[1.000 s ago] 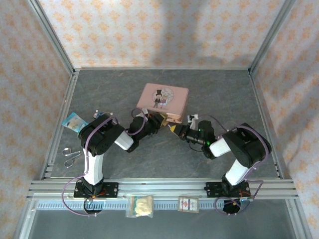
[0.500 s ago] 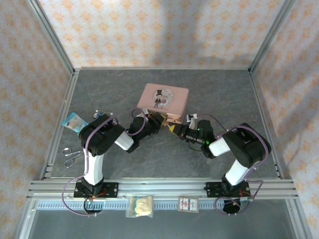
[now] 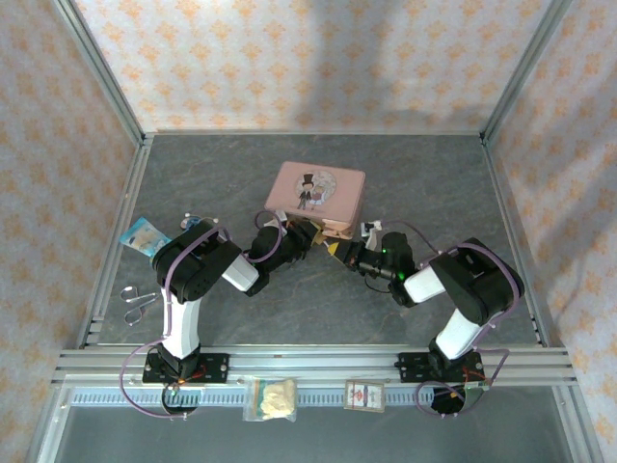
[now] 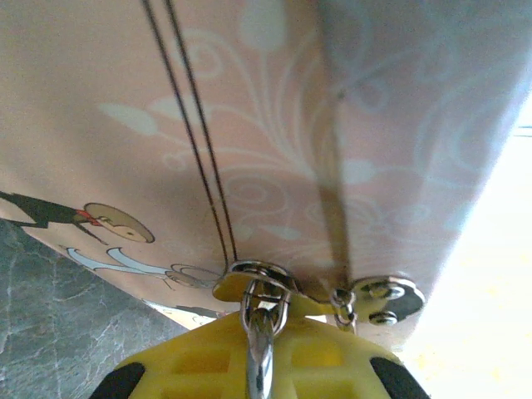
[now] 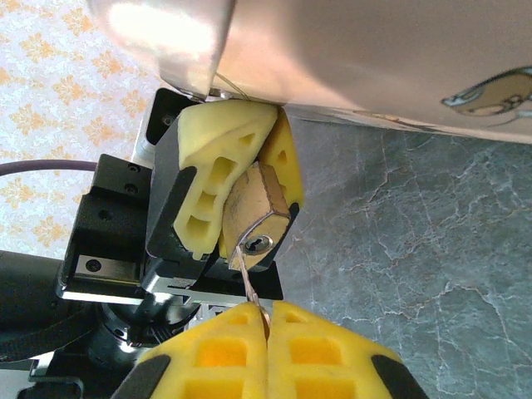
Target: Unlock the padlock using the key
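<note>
My left gripper was clenched on the padlock, which sat pinched between its yellow pads just at the near side of the pink tin, above the grey table. My right gripper was clamped on the key, with only the thin blade poking out from between the fingers. Both arms met at the middle of the table, gripper to gripper.

From my right wrist, the padlock's keyhole faced me and the key's tip reached its lower left edge. I could not tell whether the blade had gone in at all or merely rested against the face. From my left wrist, the silvery shackle was threaded through the tin's clasp and looked closed.

I judged the holding and lining-up as done. Left to do were seating the key fully, turning it, and seeing the shackle spring free. Since the blade stood at a slant to the keyhole, I reckoned a small correction of angle would be needed first.
</note>
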Robot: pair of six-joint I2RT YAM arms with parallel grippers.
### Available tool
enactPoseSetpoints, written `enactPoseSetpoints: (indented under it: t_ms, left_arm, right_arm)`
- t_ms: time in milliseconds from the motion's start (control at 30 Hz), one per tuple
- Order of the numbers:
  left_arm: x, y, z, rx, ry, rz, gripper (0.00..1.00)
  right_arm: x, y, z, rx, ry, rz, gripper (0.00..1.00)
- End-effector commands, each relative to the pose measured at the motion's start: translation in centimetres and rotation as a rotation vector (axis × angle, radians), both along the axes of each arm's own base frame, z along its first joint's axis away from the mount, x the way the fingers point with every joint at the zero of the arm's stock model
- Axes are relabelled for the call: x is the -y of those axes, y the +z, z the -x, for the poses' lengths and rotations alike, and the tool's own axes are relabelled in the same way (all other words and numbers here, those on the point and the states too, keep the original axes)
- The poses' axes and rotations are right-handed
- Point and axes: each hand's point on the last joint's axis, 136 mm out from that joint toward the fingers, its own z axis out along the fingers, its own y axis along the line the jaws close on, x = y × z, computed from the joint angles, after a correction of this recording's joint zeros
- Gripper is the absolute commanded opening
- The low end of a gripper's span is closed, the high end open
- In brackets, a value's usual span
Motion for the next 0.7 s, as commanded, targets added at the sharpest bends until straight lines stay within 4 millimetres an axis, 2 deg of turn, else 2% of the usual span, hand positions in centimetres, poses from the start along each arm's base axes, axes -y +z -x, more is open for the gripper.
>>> enactPoseSetpoints:
  t_ms: [0,467,667]
  left_arm:
    - [0.74,4.64,-0.03,0.094,-0.010,0.112,0.00]
    - [0.81,4.70,0.04,0.094,-0.009,0.115,0.00]
    - [0.76,4.81,0.11,0.096,-0.007,0.112,0.00]
  right_arm:
    - [0.00,0.71,-0.43,0.045,-0.017,0.000,0.00]
    - [0.57,1.54,-0.03,0.076,-0.032,0.012,0.00]
    - [0.62,0.77,-0.04,0.052,-0.037,0.018,0.00]
